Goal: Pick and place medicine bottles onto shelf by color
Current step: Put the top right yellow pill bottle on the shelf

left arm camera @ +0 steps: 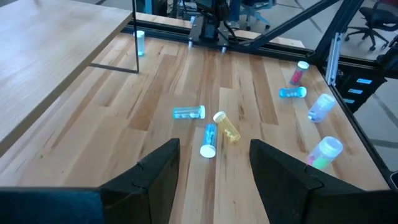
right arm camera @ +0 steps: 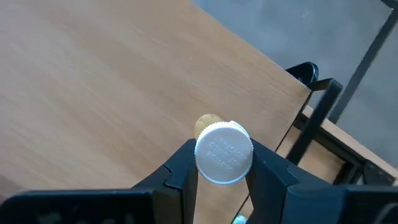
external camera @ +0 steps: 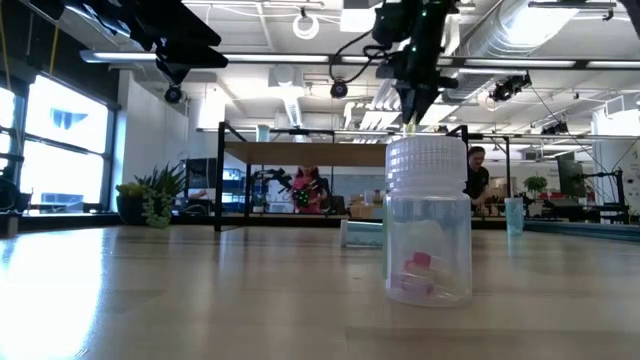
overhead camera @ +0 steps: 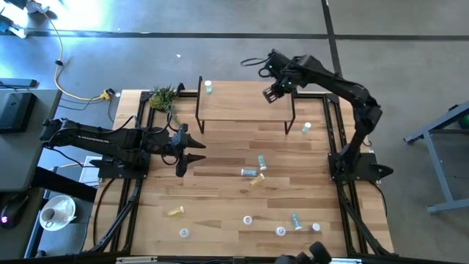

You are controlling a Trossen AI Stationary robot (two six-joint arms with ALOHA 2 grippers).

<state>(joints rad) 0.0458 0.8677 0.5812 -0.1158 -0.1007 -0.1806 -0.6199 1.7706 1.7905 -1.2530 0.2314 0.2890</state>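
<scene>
On the slatted wooden table [overhead camera: 220,191] stands the low shelf [overhead camera: 242,103]. A yellow bottle [right arm camera: 209,124] with a white cap is clamped between the right gripper's [right arm camera: 222,163] fingers, above the shelf board near its right end. Other bottles lie scattered on the table ahead of the left gripper [left arm camera: 214,163], whose fingers stand apart, holding nothing.

The right gripper [overhead camera: 272,93] reaches far forward with jaws clamped; the left gripper [overhead camera: 192,155] hovers with jaws spread.
</scene>
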